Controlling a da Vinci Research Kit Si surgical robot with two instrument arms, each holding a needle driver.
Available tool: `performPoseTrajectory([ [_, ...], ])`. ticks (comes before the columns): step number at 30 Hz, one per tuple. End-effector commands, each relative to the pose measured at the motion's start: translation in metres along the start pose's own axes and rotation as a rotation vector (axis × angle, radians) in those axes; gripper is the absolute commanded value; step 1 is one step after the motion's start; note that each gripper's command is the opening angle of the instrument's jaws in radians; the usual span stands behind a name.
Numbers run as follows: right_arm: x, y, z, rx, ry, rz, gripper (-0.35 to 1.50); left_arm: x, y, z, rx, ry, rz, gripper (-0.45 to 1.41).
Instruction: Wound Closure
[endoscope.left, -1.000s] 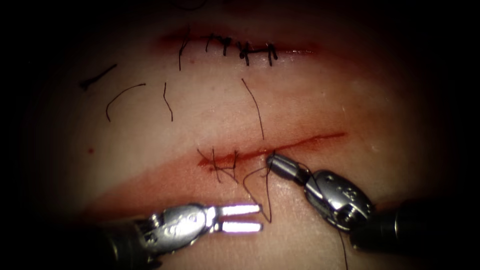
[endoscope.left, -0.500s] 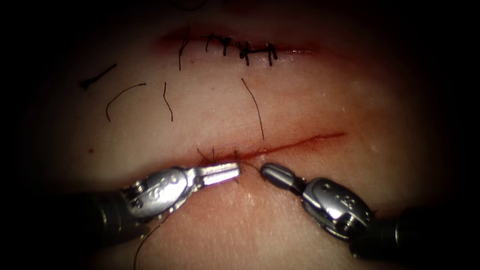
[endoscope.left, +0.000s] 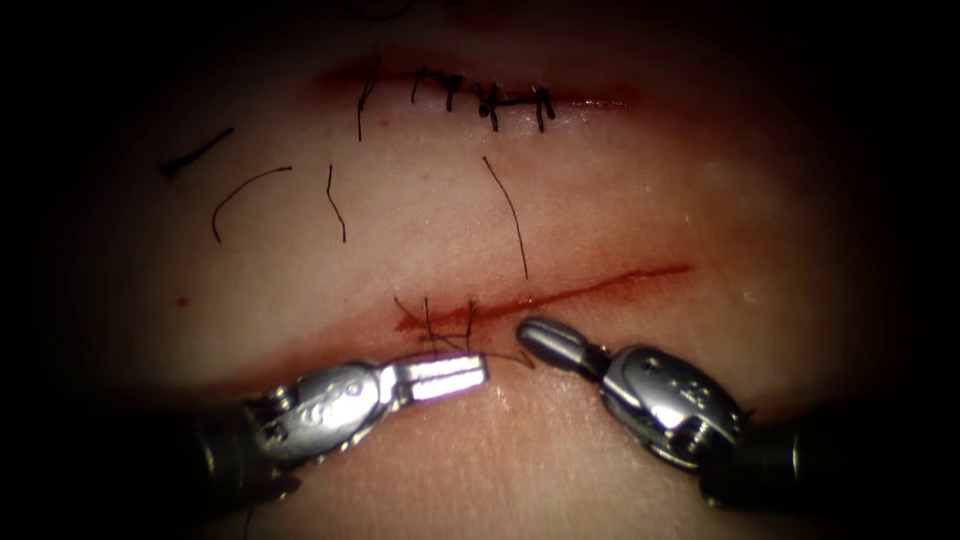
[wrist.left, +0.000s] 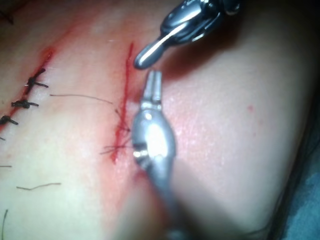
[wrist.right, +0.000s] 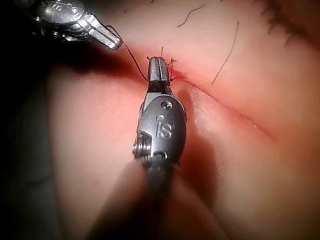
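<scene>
Endoscope view, bench tissue (endoscope.left: 620, 190).

- The left tool (endoscope.left: 445, 378) comes in from 8 o'clock. Its jaws are clenched on the thread (endoscope.left: 500, 357), which leaves their tip in the right wrist view.
- The right tool (endoscope.left: 545, 340) comes in from 4 o'clock with its jaws closed. The thread's free end lies just below its tip, clear of the jaws.
- The thread runs as 1 short, nearly straight span from the left tip to just below the right tip. It lies at 6 o'clock of the stitches (endoscope.left: 440, 322), at the left end of the cut (endoscope.left: 600, 285).
- From the stitches towards 3 o'clock the cut is unsewn, with red fluid (endoscope.left: 415, 326) along its left end.
- A second, sewn cut (endoscope.left: 490, 100) lies at 12 o'clock. Loose cut ends of thread (endoscope.left: 245, 190) lie at 10 o'clock.

My reading is that the loose thread is to be drawn away from the stitches by the left tool. To do it well:

- Draw the thread away evenly with the left tool.
- Stop if the thread catches on a stitch, because more pull risks tearing the thread through soft tissue.
- Keep the jaws off the placed stitches.
</scene>
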Motion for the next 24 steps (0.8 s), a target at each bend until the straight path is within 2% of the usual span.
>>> performPoseTrajectory([
  [1,-0.0005,0.0003,-0.0005,-0.012,-0.004,0.001,-0.32,-0.0009,0.0013,0.0,-0.013,-0.037,0.0,0.05],
  [3,-0.0002,0.0006,-0.0007,-0.01,-0.005,0.003,-0.1,-0.0008,0.0027,-0.0008,-0.032,-0.077,0.004,0.24],
  [4,-0.0001,0.0007,-0.0009,-0.009,-0.006,0.004,0.04,-0.0005,0.004,-0.0014,-0.055,-0.129,-0.011,0.39],
  [5,-0.0001,0.0007,-0.0009,-0.008,-0.006,0.004,0.09,-0.0003,0.0045,-0.0017,-0.065,-0.152,-0.01,0.44],
  [6,-0.0001,0.0006,-0.001,-0.006,-0.006,0.004,0.14,0.0003,0.0055,-0.0023,-0.082,-0.194,-0.011,0.59],
  [8,0.0,0.0005,-0.0011,-0.005,-0.006,0.004,0.26,0.0016,0.0071,-0.0031,-0.085,-0.252,-0.014,0.69],
  [15,-0.0003,0.0002,-0.0012,-0.004,-0.005,0.002,0.61,0.0036,0.0098,-0.0042,-0.066,-0.359,0.006,0.76],
  [20,-0.0005,-0.0003,-0.0014,-0.001,-0.012,-0.001,0.66,0.0039,0.0103,-0.0043,-0.044,-0.399,0.025,0.78],
  [22,-0.0009,-0.0008,-0.0015,0.003,-0.022,-0.005,0.66,0.0039,0.0092,-0.0043,0.02,-0.445,0.048,0.78],
  [24,-0.0012,-0.0011,-0.0015,0.003,-0.035,-0.009,0.66,0.0038,0.0081,-0.0043,0.049,-0.463,0.054,0.78],
])
